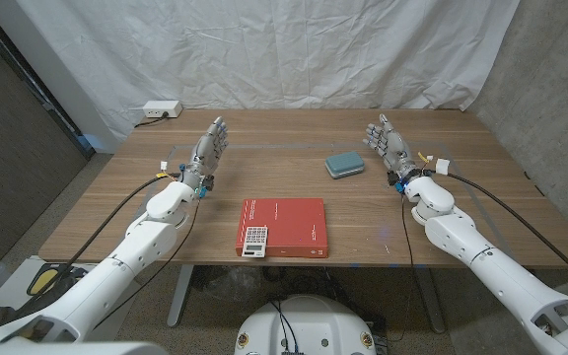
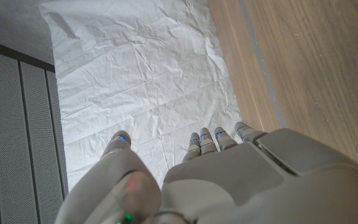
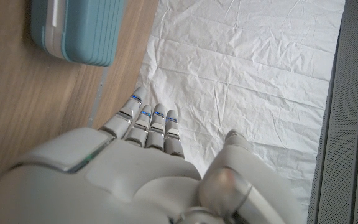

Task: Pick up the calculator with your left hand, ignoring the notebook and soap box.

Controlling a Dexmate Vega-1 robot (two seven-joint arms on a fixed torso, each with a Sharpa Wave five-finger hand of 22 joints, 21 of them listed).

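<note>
A small grey calculator lies on the near left corner of a red notebook, close to the table's front edge. My left hand stands raised over the table's left side, behind and to the left of the calculator, fingers straight and apart, holding nothing. Its palm fills the lower part of the left wrist view. My right hand is raised on the right side, empty, fingers apart. The teal soap box lies just left of it and also appears as the teal box beyond the right hand.
A white power strip sits at the table's far left corner. A white sheet hangs behind the table. Cables run along both forearms. The soap box lies between the two hands.
</note>
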